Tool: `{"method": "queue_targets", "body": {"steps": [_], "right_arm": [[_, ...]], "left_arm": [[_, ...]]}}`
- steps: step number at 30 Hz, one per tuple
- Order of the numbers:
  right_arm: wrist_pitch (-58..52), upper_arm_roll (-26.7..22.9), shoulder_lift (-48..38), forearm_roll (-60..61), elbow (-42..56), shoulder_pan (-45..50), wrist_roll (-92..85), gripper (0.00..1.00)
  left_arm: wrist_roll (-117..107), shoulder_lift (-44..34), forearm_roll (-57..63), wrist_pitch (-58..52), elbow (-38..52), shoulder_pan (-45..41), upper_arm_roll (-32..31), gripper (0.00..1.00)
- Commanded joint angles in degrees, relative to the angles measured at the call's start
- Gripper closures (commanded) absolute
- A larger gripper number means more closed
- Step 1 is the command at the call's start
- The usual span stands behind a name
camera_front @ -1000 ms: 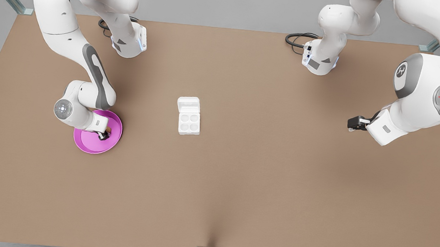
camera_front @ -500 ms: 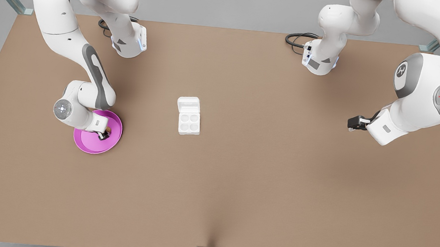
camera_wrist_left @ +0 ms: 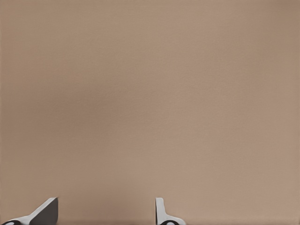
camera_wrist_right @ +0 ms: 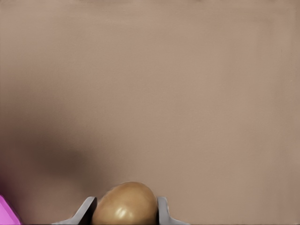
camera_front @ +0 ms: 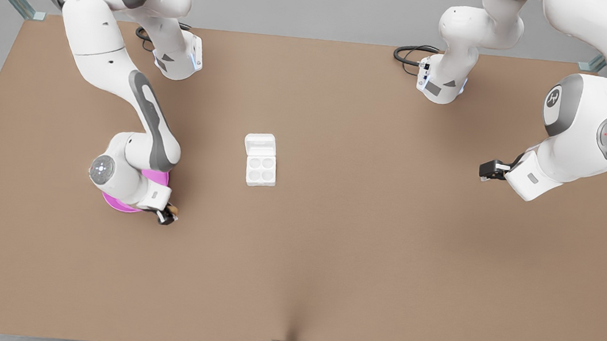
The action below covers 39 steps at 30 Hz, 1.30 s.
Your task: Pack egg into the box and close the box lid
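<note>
My right gripper sits at the lower left of the front view, just off the lower right edge of the pink plate, which my forearm mostly covers. It is pinching the egg: in the right wrist view the tan oval sits squarely between my two grey fingers, one pad touching each flank, with bare brown table beyond it and a sliver of pink at the frame's lower left corner. In the front view the egg shows as a small tan spot at my fingertips, beyond the plate's rim and above the table rather than over the plate.

The box lies near the middle of the front view, well apart from my right gripper, up and to the front view's right of it. Its four round cups face up. The box lid lies open and flat, hinged to the tray's upper edge in the frame.

My left gripper hangs at the right of the front view, well apart from the box, and that arm waits. Its fingers are spread with nothing between them, over bare table.
</note>
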Motion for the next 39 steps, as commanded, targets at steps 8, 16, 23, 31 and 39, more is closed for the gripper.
{"method": "queue_targets", "body": {"steps": [8, 16, 23, 31, 39], "right_arm": [[0.2, 0.5, 8.2, 11.6, 12.3, 17.2, 29.2, 0.42], [0.2, 3.5, -1.0, 12.5, -1.5, 18.5, 29.9, 0.42], [0.3, 6.0, -3.9, 12.6, -7.4, 18.5, 30.2, 0.42], [0.2, 6.9, -4.0, 13.0, -9.9, 17.7, 30.2, 0.42], [0.1, 7.3, -4.3, 13.0, -10.5, 16.6, 30.0, 0.00]], "left_arm": [[0.0, -0.1, 0.0, 0.0, 0.0, 0.0, 0.0, 0.00], [0.0, 0.3, 0.0, 0.1, 0.0, 0.0, 0.0, 0.00], [0.0, 0.3, 0.0, 0.0, 0.0, 0.0, 0.0, 0.00], [0.0, 0.3, 0.0, -0.4, 0.1, 0.0, 0.0, 0.00], [0.0, 0.4, 0.0, -0.5, 0.1, 0.0, 0.0, 0.00]]}}
